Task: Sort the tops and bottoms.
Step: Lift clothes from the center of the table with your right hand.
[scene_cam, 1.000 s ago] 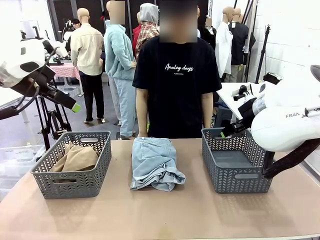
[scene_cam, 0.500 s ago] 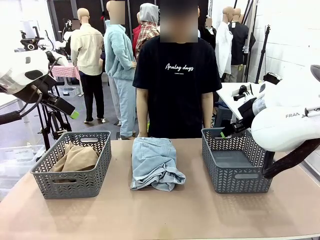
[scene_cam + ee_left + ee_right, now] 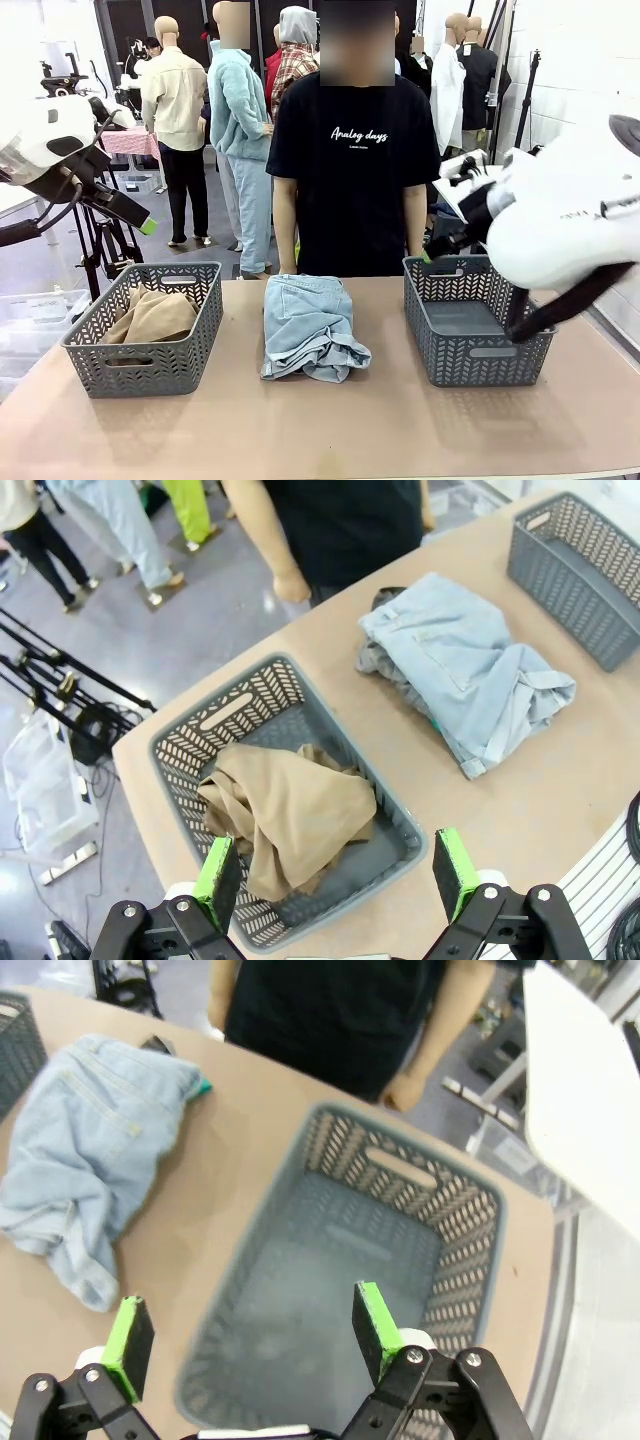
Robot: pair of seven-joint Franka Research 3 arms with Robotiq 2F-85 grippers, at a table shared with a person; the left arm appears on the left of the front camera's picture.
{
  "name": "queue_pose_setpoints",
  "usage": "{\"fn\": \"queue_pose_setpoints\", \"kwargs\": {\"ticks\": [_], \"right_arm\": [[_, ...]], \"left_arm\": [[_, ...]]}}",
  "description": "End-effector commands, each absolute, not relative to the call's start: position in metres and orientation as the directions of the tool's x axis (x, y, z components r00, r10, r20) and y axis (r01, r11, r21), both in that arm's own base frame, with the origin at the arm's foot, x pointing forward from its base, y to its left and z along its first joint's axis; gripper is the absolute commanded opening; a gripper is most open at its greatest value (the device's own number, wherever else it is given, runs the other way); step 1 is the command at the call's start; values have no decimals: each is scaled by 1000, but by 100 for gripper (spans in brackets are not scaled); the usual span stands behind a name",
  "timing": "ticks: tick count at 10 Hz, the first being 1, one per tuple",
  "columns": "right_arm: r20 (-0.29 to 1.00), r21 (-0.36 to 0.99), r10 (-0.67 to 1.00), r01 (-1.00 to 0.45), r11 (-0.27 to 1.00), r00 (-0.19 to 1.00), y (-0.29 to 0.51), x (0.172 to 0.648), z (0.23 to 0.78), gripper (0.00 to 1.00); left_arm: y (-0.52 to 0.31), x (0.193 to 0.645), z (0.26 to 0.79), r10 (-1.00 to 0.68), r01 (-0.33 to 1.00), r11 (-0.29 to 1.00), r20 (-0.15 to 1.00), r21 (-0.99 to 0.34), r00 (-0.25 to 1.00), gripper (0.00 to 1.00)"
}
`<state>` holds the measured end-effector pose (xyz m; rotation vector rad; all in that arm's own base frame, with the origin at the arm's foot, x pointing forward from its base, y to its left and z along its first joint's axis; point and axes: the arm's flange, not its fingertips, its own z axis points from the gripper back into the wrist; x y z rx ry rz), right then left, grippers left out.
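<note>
A khaki-tan top [image 3: 152, 316] lies crumpled in the left grey basket [image 3: 140, 375]. The light blue denim bottoms [image 3: 310, 325] sit folded on the table between the two baskets. My left gripper [image 3: 142, 216] hangs open high above the left basket. In the left wrist view the khaki top [image 3: 292, 815] shows below the open left gripper [image 3: 335, 875], with the denim [image 3: 460, 660] off to the right. My right gripper [image 3: 250, 1335] is open over the bare right basket [image 3: 478, 1205]. A teal-green edge [image 3: 203, 1087] peeks from under the denim [image 3: 85, 1130].
A person in a black printed T-shirt [image 3: 352, 160] stands at the far edge behind the denim, arms down. The right basket [image 3: 470, 345] holds nothing. A white table [image 3: 590, 1110] stands beyond the right side. The near half of the tan tabletop [image 3: 320, 430] is bare.
My right arm has lifted and swung a little toward the middle above the right basket. The left arm has shifted slightly. The garments and baskets have not moved.
</note>
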<state>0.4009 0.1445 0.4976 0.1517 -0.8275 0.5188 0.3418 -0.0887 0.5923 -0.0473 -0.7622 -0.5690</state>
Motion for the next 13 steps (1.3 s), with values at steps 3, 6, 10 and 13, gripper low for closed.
{"fn": "queue_pose_setpoints", "kwargs": {"ticks": [3,6,10,13], "right_arm": [[616,-44,530,-646,762,582,243,493,528,100],[444,0,646,-721,693,621,322,554,488,100],[265,29,708,-739,673,655,360,588,412,100],[210,66,757,-782,620,618,377,582,385,100]], "left_arm": [[-89,341,592,-471,508,847,666,157,579,100],[-89,341,592,-471,508,847,666,157,579,100],[-89,341,592,-471,508,847,666,157,579,100],[-89,341,592,-471,508,847,666,157,579,100]]}}
